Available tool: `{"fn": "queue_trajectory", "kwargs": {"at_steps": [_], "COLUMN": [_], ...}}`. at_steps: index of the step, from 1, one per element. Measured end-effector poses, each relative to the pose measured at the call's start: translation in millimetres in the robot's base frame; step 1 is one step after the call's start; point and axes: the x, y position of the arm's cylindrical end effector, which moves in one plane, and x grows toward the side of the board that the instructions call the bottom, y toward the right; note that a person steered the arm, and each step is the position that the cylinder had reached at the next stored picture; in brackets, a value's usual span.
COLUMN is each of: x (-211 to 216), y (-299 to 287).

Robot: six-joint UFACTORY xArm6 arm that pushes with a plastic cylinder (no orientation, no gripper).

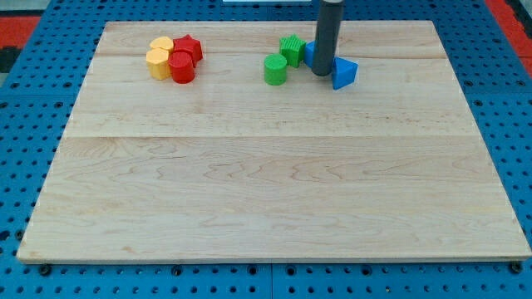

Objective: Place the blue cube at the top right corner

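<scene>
My tip [322, 73] rests on the wooden board near the view's top, right of centre. A blue block [309, 53], mostly hidden behind the rod, sits just at the tip's upper left; its shape cannot be made out. A blue triangular block [344, 73] lies just right of the tip, close to touching it. A green star-like block [292, 49] and a green cylinder [275, 69] sit just left of the tip.
At the view's top left, two yellow blocks [158, 56], a red star block [189, 46] and a red cylinder [182, 67] cluster together. The wooden board [266, 183] lies on a blue perforated table [515, 124].
</scene>
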Motion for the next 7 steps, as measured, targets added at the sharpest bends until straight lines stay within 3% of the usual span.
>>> {"fn": "queue_trajectory", "kwargs": {"at_steps": [3,5,6,7], "x": [-43.9,-50.5,-32.1,-41.4], "y": [-36.7,40.4,27.8,78.1]}}
